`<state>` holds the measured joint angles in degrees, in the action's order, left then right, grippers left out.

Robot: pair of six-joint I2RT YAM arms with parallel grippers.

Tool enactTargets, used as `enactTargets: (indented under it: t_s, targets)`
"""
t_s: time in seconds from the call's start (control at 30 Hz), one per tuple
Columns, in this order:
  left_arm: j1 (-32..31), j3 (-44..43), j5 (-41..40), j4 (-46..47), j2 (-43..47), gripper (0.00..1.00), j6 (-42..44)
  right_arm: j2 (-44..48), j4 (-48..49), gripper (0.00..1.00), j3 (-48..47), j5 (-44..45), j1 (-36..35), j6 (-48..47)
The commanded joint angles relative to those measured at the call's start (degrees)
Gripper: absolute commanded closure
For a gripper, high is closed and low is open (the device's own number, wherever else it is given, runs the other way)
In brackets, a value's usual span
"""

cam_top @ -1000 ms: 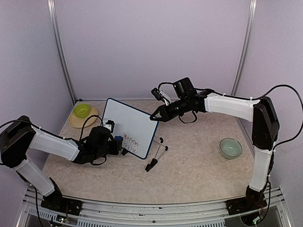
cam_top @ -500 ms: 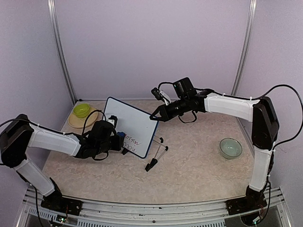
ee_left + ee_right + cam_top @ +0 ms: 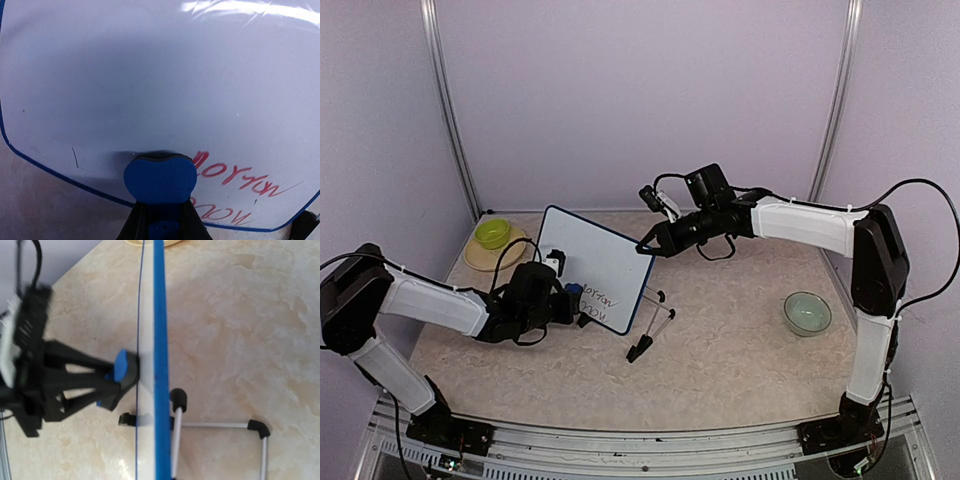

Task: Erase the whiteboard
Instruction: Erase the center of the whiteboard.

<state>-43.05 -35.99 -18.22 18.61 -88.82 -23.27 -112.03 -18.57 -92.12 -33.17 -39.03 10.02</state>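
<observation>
The whiteboard (image 3: 592, 260) stands tilted on its fold-out legs (image 3: 657, 322) at centre left, with red handwriting (image 3: 599, 300) on its lower right part. My left gripper (image 3: 564, 299) is shut on a blue eraser block (image 3: 573, 291) and presses it against the board's lower face. In the left wrist view the eraser (image 3: 160, 177) sits just left of the red writing (image 3: 240, 181) on the board (image 3: 150, 75). My right gripper (image 3: 651, 246) grips the board's upper right corner. The right wrist view looks down the board's blue edge (image 3: 159, 340) at the eraser (image 3: 122, 366).
A yellow-green bowl (image 3: 492, 233) sits on a tan plate (image 3: 478, 259) at the back left. A pale green bowl (image 3: 807, 312) stands at the right. The board's legs (image 3: 220, 425) stick out behind it toward the table's middle.
My left gripper with the eraser shifted slightly right along the board, then back a little left. The board and my right arm have not moved.
</observation>
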Motion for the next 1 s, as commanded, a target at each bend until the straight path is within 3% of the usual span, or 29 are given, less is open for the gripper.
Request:
enactTargets:
  t_s: [0.0,0.2,0.6,0.97]
  targets:
    - [-0.6,6.1,1.2,-0.2,0.1,0.89,-3.1,-2.7,-3.3,1.00,-0.8,-1.7,-1.7,-3.1]
    - [-0.9,5.7,0.4,-0.6,0.1,0.89,-2.7,-3.5,-3.3,1.00,-1.4,-2.2,-1.7,-2.7]
    - [0.0,-9.7,-0.6,-3.8,-1.0,0.89,4.4,-3.5,-4.2,1.00,-1.8,-1.6,-1.7,-2.8]
    - [-0.4,2.6,1.4,0.1,-1.7,0.89,-1.0,-5.3,-4.1,1.00,-3.4,-2.2,-1.7,-2.8]
